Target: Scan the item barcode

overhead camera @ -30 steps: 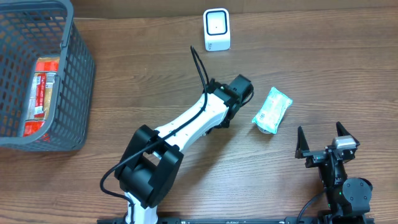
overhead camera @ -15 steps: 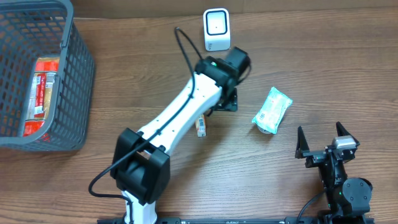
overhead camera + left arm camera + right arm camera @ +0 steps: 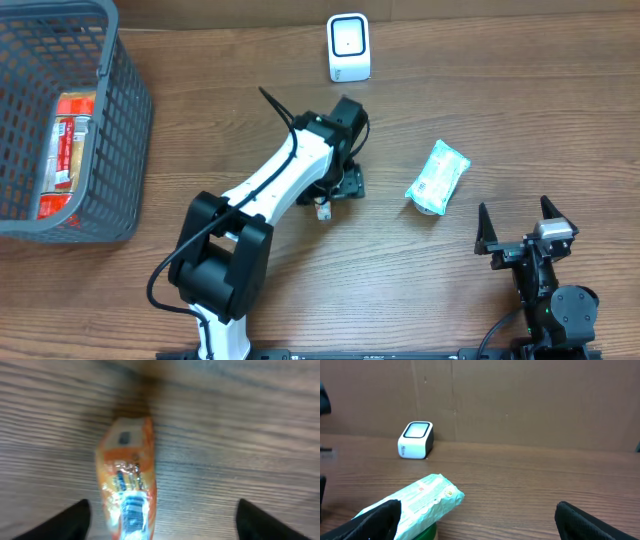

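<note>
An orange packet (image 3: 128, 480) with a barcode on its clear end lies flat on the wooden table. In the overhead view only an end of the orange packet (image 3: 322, 207) shows, under the left arm. My left gripper (image 3: 162, 522) hovers over it, open; the packet lies between the fingers, nearer the left fingertip (image 3: 75, 521), and neither touches it. From above, the left gripper (image 3: 343, 183) is mid-table. The white scanner (image 3: 348, 47) stands at the far edge. My right gripper (image 3: 525, 238) rests open at the near right, holding nothing.
A pale green packet (image 3: 437, 177) lies right of centre, resting on a green lid (image 3: 427, 532) just ahead of the right gripper (image 3: 485, 522). A grey mesh basket (image 3: 120, 110) at the far left holds red packets (image 3: 70, 140). The scanner (image 3: 415, 440) stands before a brown wall.
The left arm swung up toward the scanner, then back down and left over the orange packet. Its jaws have opened wide. The right arm has not moved.
</note>
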